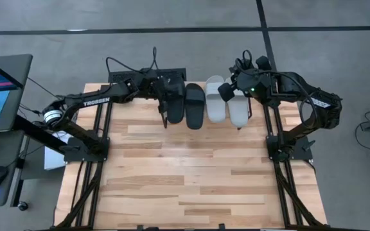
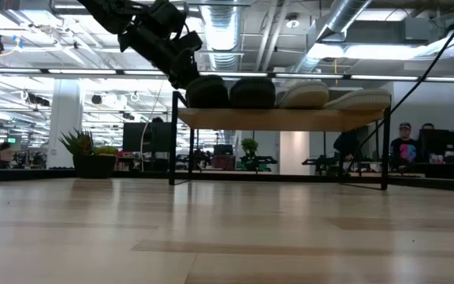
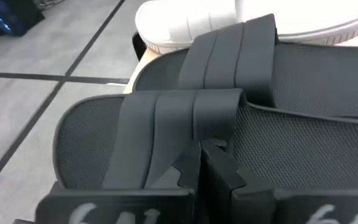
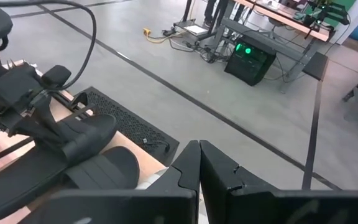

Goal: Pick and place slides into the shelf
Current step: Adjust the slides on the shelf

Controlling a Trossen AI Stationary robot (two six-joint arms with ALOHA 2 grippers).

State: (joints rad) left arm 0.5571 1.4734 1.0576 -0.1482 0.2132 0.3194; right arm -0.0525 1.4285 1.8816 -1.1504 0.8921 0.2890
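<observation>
A wooden table stands in an open workshop. On the shelf at its far edge all four slides sit side by side. Both the left gripper and right gripper hover over them, closed and empty; the placing looks done.

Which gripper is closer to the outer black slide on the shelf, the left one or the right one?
The left. The left gripper sits right over the outer black slide, while the right gripper is over the grey slides.

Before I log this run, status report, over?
Both grippers shut, left and right, over the shelf. Four slides on it. Nothing in the way.
</observation>
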